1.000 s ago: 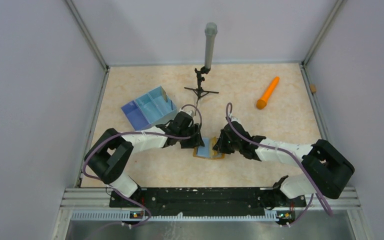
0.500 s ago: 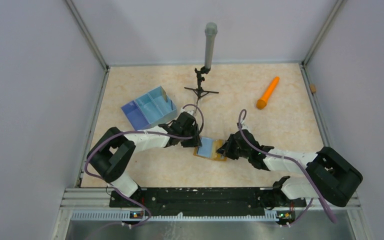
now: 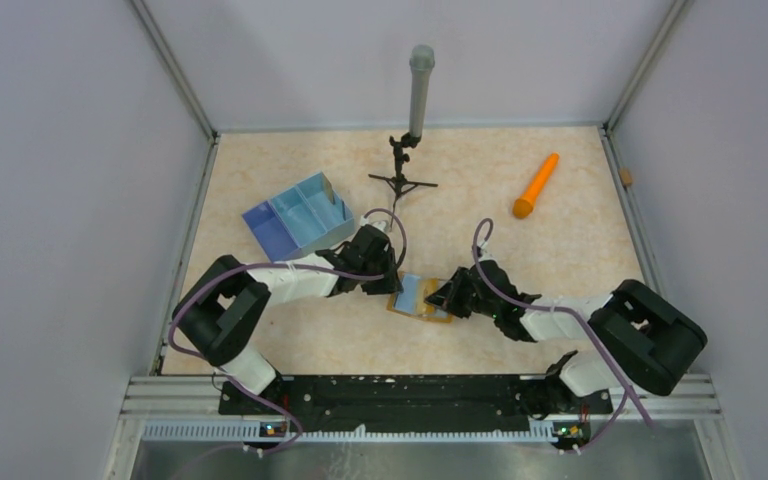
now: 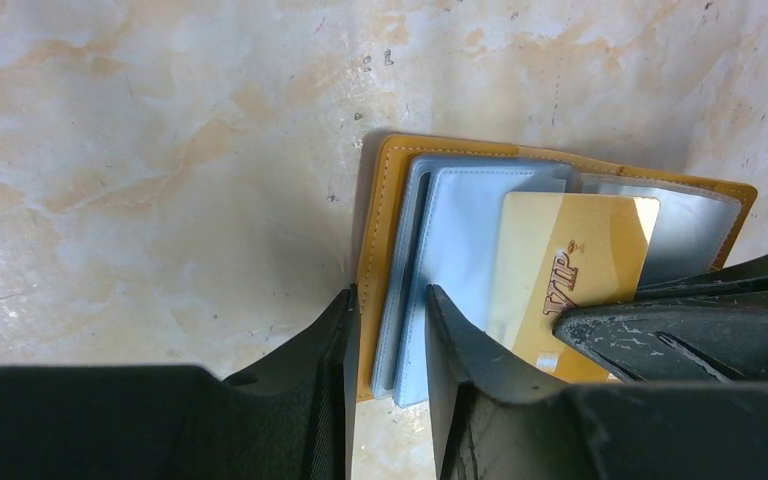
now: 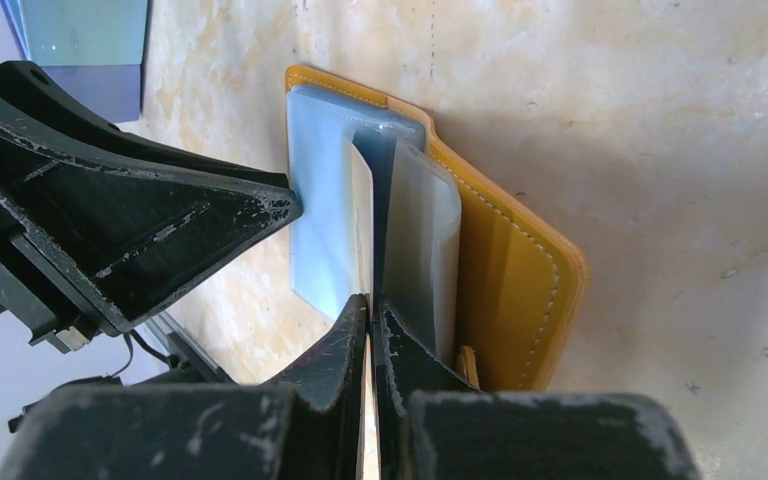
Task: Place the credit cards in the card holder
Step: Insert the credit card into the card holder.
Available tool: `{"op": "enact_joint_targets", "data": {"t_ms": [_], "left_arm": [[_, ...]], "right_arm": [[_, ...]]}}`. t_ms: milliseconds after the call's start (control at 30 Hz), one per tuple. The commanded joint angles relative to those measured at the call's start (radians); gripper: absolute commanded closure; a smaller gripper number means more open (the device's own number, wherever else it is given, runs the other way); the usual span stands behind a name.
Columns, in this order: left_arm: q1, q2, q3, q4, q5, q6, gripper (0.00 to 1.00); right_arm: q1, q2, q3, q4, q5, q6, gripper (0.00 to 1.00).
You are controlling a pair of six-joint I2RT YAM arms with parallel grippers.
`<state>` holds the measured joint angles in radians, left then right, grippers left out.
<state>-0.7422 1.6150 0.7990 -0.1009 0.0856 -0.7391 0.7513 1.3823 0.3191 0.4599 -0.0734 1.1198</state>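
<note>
card holder (image 3: 415,296): I see it lying open on the table's middle, mustard cover down and greyish-blue sleeves up, with a gripper at each side.
credit card (image 4: 572,262): I can make out only one, gold with "VIP" printed on it. It lies slanted over the blue sleeves. From the right wrist it is edge-on and runs between two sleeves. I cannot tell how deep it sits.
left gripper (image 4: 388,335): its fingers are drawn in on the holder's left edge, still closing and not yet pinching the mustard cover and the stack of blue sleeves between them.
right gripper (image 5: 370,310): its fingers are pressed together on the near end of the card, with only the thin card between them.
table (image 3: 520,255): pale marbled top; both arms reach in low over it.
blue divided tray (image 3: 298,218): just behind the left arm's wrist, apart from the holder.
orange stick (image 3: 536,186): lying far right at the back, well apart from both arms.
grey post (image 3: 420,90): upright on a small black stand at the back centre.
</note>
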Motion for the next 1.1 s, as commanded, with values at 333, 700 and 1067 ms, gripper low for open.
{"op": "enact_joint_targets", "data": {"t_ms": [333,700,1067], "left_arm": [[-0.016,0.028,-0.062,-0.097,0.025,-0.014,0.72],[-0.016,-0.003,-0.091,-0.081,0.033,-0.030,0.72],[-0.023,-0.017,-0.109,-0.043,0.065,-0.051,0.72]], "right_arm": [[-0.001,0.138,-0.031,0.067,-0.005,0.032,1.00],[0.007,0.010,0.031,-0.203,0.117,-0.054,0.62],[0.076,0.002,0.161,-0.418,0.229,-0.160,0.49]]}}
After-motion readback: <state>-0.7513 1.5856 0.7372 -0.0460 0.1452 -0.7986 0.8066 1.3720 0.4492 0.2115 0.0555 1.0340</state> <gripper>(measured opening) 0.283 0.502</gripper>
